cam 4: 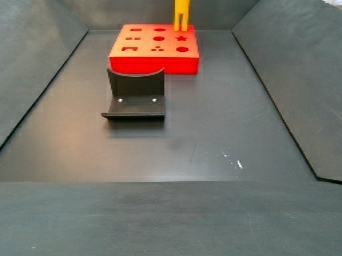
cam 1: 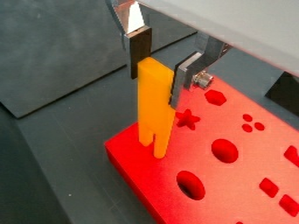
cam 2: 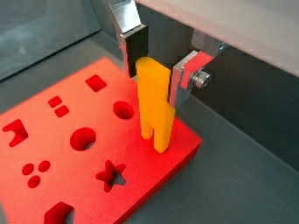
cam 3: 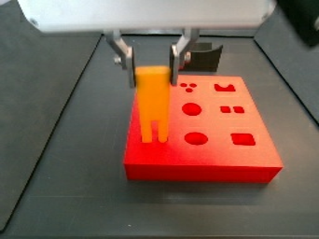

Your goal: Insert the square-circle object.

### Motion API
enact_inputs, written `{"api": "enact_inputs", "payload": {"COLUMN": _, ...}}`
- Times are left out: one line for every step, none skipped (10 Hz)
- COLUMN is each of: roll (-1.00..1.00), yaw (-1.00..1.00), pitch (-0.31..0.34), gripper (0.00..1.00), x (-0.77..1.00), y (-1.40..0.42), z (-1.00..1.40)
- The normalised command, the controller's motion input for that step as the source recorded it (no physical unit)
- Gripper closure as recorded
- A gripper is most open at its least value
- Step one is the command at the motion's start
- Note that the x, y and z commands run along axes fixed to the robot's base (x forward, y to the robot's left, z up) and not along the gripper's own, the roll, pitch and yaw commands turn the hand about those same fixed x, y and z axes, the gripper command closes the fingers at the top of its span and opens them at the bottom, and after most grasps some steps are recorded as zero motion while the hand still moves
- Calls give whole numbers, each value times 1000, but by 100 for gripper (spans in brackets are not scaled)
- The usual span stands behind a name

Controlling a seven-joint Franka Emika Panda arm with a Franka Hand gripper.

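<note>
The square-circle object point(cam 1: 155, 105) is a tall orange-yellow bar that stands upright with its two prongs pointing down. It shows in both wrist views point(cam 2: 156, 109) and both side views point(cam 3: 152, 103) point(cam 4: 181, 12). My gripper point(cam 1: 159, 90) is shut on its upper end, one finger on each side point(cam 2: 158, 87) point(cam 3: 153, 75). The prong tips are at the top face of the red block point(cam 1: 233, 199) near one corner. I cannot tell whether they touch it. The block's shaped holes show in both wrist views point(cam 2: 152, 179).
The red block point(cam 3: 218, 159) lies on the dark floor, with the dark grey curved holder point(cam 3: 203, 56) just behind it. In a side view the holder point(cam 4: 135, 95) lies in front of the block point(cam 4: 154, 62). Sloping dark walls enclose the floor.
</note>
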Motion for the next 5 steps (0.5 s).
{"api": "enact_inputs", "payload": {"roll": 131, "yaw": -111, "pitch": 0, "gripper": 100, "x": 80, "y": -100, "z": -1000}}
{"api": "enact_inputs", "payload": {"roll": 86, "yaw": -117, "pitch": -10, "gripper": 100, "x": 46, "y": -111, "z": -1000}}
{"api": "enact_inputs", "payload": {"roll": 50, "yaw": -94, "pitch": -10, "gripper": 100, "x": 0, "y": -123, "z": -1000}}
{"api": "enact_inputs", "payload": {"roll": 31, "yaw": -97, "pitch": -11, "gripper": 100, "x": 0, "y": -120, "z": -1000}}
{"api": "enact_inputs", "payload": {"roll": 24, "yaw": -103, "pitch": -10, "gripper": 100, "x": 0, "y": -120, "z": -1000}}
